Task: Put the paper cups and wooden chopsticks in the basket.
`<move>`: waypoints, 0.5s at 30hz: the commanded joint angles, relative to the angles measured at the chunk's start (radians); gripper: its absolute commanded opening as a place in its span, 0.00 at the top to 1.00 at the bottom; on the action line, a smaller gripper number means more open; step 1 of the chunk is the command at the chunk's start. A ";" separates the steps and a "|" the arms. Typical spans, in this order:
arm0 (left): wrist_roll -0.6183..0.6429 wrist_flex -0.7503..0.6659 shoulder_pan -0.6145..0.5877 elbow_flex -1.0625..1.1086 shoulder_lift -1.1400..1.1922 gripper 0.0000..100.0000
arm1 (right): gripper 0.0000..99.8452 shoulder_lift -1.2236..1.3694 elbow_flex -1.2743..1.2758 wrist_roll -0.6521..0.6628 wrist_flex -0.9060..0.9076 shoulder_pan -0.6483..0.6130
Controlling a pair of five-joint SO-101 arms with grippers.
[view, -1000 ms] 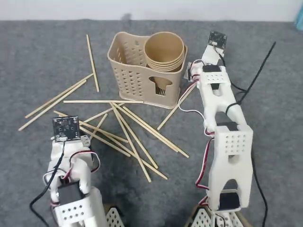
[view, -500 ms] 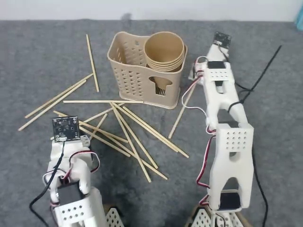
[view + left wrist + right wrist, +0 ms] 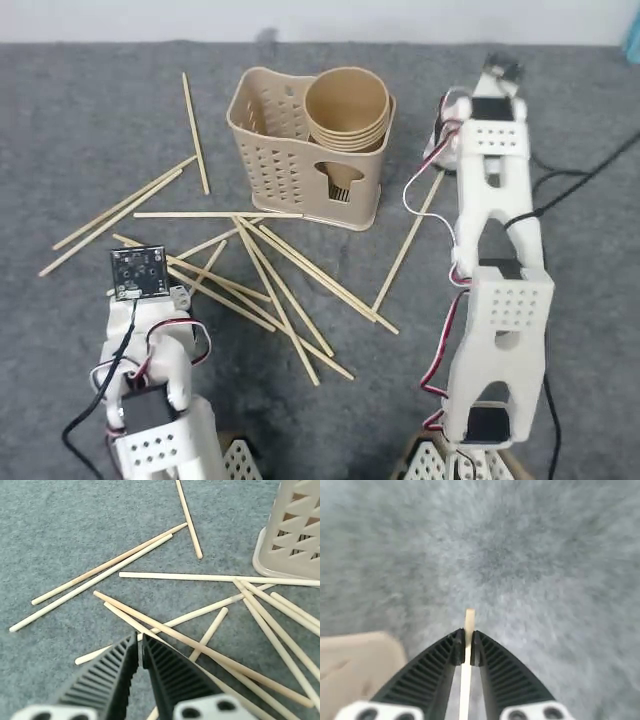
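A beige perforated basket (image 3: 275,170) stands at the back middle of the grey carpet, with a stack of paper cups (image 3: 346,100) inside its right part. Several wooden chopsticks (image 3: 215,214) lie scattered in front of and left of it. My right gripper (image 3: 467,640) is shut on one chopstick (image 3: 405,245), just right of the basket; the stick slants down toward the carpet, and its tip (image 3: 469,613) pokes out past the fingers. Low at the front left, my left gripper (image 3: 139,642) is shut and empty, over crossed chopsticks (image 3: 210,578).
The basket's corner (image 3: 295,530) stands beyond the left gripper. The basket's edge (image 3: 355,665) lies close beside the right gripper. Bare carpet stretches right of the right arm (image 3: 495,200), where black cables (image 3: 590,170) trail. A white wall edge runs along the back.
The right arm has swung to the right, away from the basket, carrying the held chopstick so its low end slid right too. The left arm has not moved.
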 commanded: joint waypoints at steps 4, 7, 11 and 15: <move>-0.012 -0.023 0.008 -0.004 -0.011 0.98 | 0.99 -0.275 -0.265 -0.003 0.252 0.007; -0.012 -0.021 0.006 -0.004 -0.011 0.98 | 0.99 -0.381 -0.377 -0.002 0.320 0.007; -0.012 -0.021 0.006 -0.004 -0.011 0.98 | 0.99 -0.567 -0.400 0.064 0.318 0.008; -0.012 -0.021 0.006 -0.004 -0.011 0.98 | 0.99 -0.753 -0.353 0.106 0.315 -0.001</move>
